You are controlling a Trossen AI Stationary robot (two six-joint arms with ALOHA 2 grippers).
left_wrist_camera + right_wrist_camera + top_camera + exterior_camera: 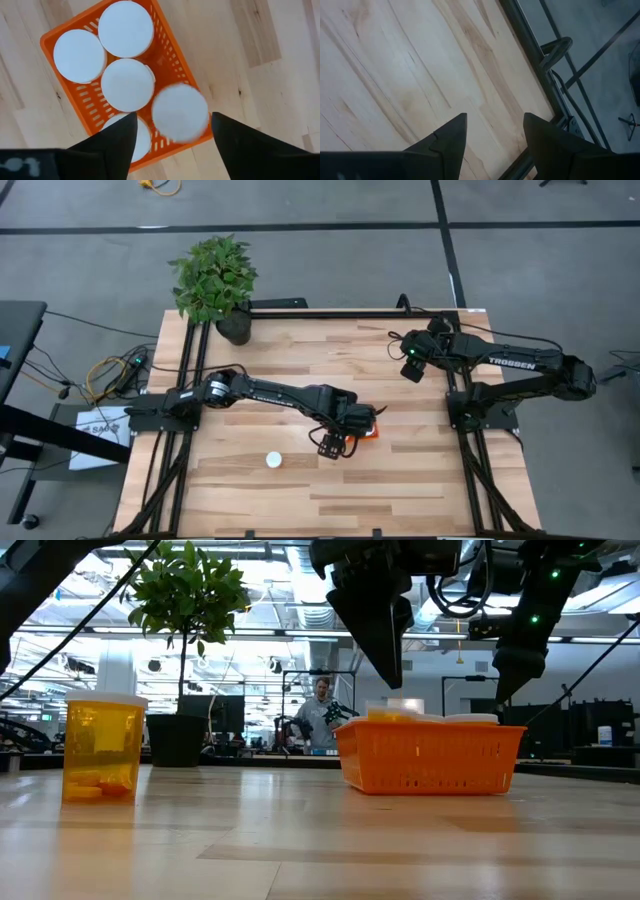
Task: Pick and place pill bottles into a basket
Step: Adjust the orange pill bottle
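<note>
The orange basket stands on the table and holds several white-capped pill bottles. My left gripper is open above the basket's near corner. One more bottle shows blurred between its fingers, touching neither. In the high view this gripper covers most of the basket. One bottle stands upright on the table, left of the basket; the low view shows its orange body. My right gripper is open and empty over the far right of the table.
A potted plant in a black pot stands at the far left corner. Black frame rails run along the table's far edge and sides. A person shows in the room beyond the table. Bare wood lies along the near edge.
</note>
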